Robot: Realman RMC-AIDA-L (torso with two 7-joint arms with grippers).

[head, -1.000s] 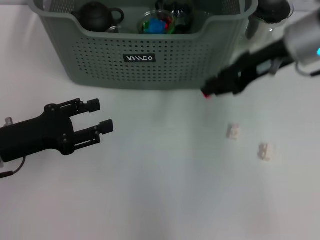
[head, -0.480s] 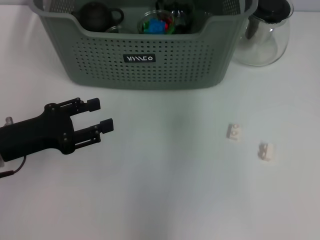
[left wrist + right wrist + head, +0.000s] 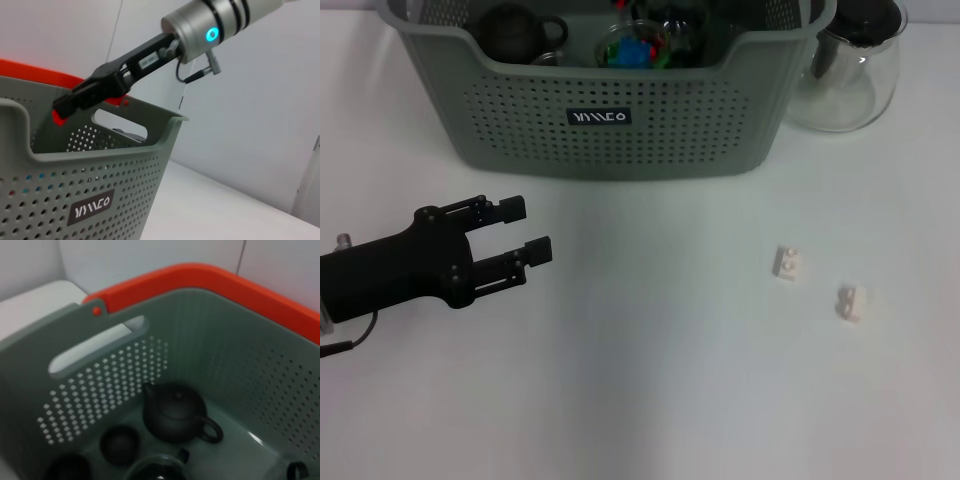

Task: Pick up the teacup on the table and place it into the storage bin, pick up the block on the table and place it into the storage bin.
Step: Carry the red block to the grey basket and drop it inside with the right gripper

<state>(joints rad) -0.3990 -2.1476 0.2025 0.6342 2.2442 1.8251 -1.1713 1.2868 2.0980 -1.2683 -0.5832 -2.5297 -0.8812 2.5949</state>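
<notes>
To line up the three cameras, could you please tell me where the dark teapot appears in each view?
Head view: the dark teapot sits inside the storage bin, at its left end, top of the picture.
Left wrist view: not visible; the bin's wall hides its contents.
Right wrist view: centre, on the bin's floor.
Shared landmark: the bin's perforated grey-green wall.

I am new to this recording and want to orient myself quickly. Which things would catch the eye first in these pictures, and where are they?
The large grey-green storage bin at the far edge of the table stands out first; it holds a dark teapot and a glass bowl of coloured pieces. In front of it on the left hangs the black left gripper, jaws open over the white table. The right gripper reaches over the bin, holding something red; two small white blocks lie on the right.
</notes>
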